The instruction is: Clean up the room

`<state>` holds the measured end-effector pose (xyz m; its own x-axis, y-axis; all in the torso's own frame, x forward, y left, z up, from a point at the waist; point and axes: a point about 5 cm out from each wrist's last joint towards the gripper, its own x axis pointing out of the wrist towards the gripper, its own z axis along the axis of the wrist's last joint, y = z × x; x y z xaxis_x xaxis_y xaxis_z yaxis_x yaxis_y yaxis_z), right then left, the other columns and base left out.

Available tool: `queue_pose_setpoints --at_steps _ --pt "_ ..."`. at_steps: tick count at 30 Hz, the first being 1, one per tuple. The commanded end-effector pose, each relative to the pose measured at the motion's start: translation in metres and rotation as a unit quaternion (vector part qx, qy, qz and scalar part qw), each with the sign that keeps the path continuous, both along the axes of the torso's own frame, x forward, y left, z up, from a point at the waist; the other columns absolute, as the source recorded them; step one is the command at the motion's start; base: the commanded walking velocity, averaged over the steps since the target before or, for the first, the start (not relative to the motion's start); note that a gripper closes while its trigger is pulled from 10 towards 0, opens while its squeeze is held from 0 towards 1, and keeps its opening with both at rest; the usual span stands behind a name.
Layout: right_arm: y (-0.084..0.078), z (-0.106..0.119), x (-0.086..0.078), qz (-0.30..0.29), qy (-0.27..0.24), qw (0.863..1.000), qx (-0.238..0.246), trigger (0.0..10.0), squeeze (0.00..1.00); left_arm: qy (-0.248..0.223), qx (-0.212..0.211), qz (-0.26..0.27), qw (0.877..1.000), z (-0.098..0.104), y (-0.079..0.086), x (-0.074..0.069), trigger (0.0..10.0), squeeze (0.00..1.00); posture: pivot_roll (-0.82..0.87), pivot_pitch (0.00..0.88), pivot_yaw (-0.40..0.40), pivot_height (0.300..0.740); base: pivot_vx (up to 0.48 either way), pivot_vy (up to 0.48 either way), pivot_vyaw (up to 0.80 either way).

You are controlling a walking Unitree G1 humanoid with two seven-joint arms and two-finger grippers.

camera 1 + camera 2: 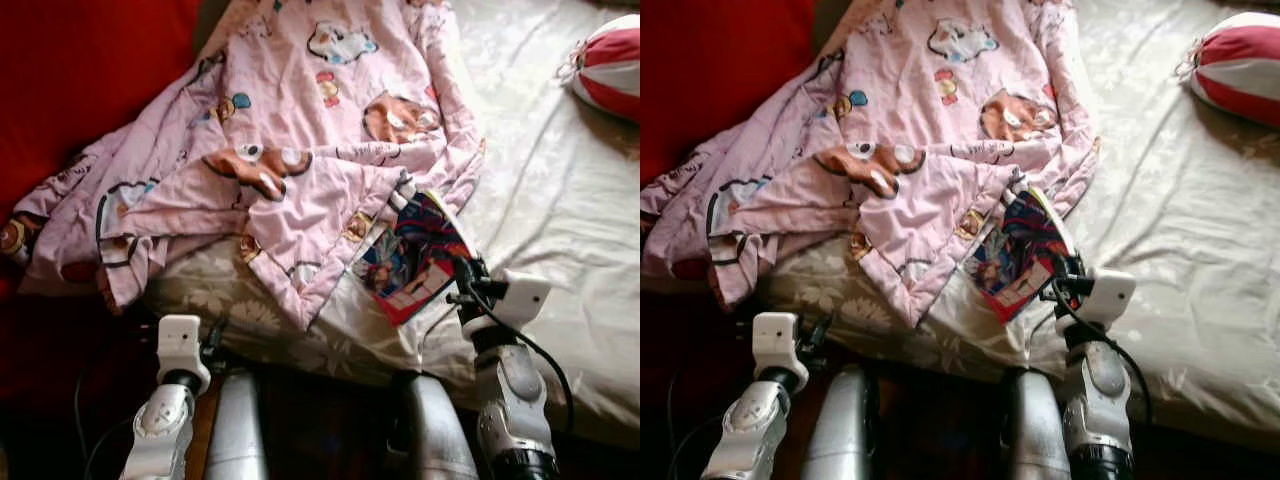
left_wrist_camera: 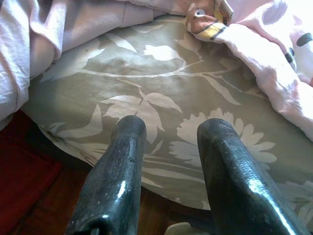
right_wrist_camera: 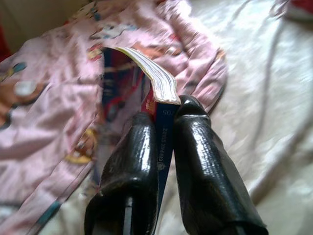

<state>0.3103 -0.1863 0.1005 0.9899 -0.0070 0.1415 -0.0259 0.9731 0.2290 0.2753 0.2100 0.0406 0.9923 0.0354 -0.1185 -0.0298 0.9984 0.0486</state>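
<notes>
Bed (image 1: pixel 560 200): pale leaf-patterned sheet, with dark floor below its near edge.
Blanket (image 1: pixel 300 130): pink, cartoon-printed, crumpled across the bed's left half, one corner hanging over the near edge.
Magazine (image 1: pixel 415 255): colourful cover, at the blanket's right edge near the bed's front, tilted up, pages bowed.
Right gripper (image 3: pixel 164 122): jaws closed on the magazine's lower edge.
Left gripper (image 2: pixel 171 134): jaws apart, holding nothing, low before the bed's near edge.
Pillow (image 1: pixel 610 65): red-and-white striped, far right corner.

A bed (image 1: pixel 560 200) with a pale flowered sheet stands on dark floor (image 1: pixel 40 420), beside something red.
</notes>
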Motion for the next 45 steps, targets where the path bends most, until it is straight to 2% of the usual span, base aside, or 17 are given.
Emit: queue_pose_setpoints --at_steps 1,3,10,14,17,20,28,40,45 --pt "-0.003 0.016 0.002 -0.015 -0.028 0.999 -0.002 10.0 0.00 0.019 -0.007 0.018 1.000 -0.011 0.005 -0.007 10.0 0.00 0.08 0.184 -0.024 0.595 0.000 0.000 0.00" --pt "0.003 0.029 0.005 -0.017 -0.044 0.999 -0.003 10.0 0.00 0.026 -0.008 0.020 0.999 -0.016 0.005 -0.010 10.0 0.00 0.08 0.177 -0.027 0.595 0.000 0.000 0.00" --pt "0.009 0.031 0.002 -0.013 -0.036 0.999 0.024 10.0 0.00 0.050 -0.006 0.030 0.998 -0.028 0.010 -0.018 10.0 0.00 0.08 0.174 -0.028 0.595 0.000 0.000 0.00" --pt "0.013 0.040 0.000 0.002 -0.049 0.998 0.027 10.0 0.00 0.065 -0.008 0.037 0.997 -0.036 0.012 -0.023 10.0 0.00 0.07 0.167 -0.031 0.595 0.000 0.000 0.00" --pt "0.015 0.043 0.001 0.011 -0.049 0.999 0.005 10.0 0.00 0.080 -0.010 0.040 0.996 -0.042 0.011 -0.027 10.0 0.00 0.07 0.162 -0.035 0.609 0.000 0.000 0.00" --pt "0.014 0.043 0.002 0.011 -0.044 0.999 0.013 10.0 0.00 0.114 -0.013 0.041 0.993 -0.055 0.009 -0.036 10.0 0.00 0.07 0.158 -0.036 0.634 0.000 0.000 0.00" --pt "0.014 0.039 0.004 0.017 -0.029 0.999 0.010 10.0 0.00 0.157 -0.015 0.045 0.987 -0.071 0.011 -0.051 10.0 0.00 0.08 0.158 -0.040 0.684 0.000 0.000 0.00" --pt "0.011 0.036 0.004 0.017 -0.022 1.000 0.014 10.0 0.00 0.201 -0.018 0.053 0.978 -0.085 0.012 -0.062 10.0 0.00 0.08 0.164 -0.041 0.739 0.000 0.000 0.00" --pt "0.011 0.034 0.001 0.020 -0.026 0.999 0.015 10.0 0.00 0.220 -0.015 0.059 0.974 -0.091 0.012 -0.068 10.0 0.00 0.08 0.161 -0.047 0.740 0.000 0.000 0.00"
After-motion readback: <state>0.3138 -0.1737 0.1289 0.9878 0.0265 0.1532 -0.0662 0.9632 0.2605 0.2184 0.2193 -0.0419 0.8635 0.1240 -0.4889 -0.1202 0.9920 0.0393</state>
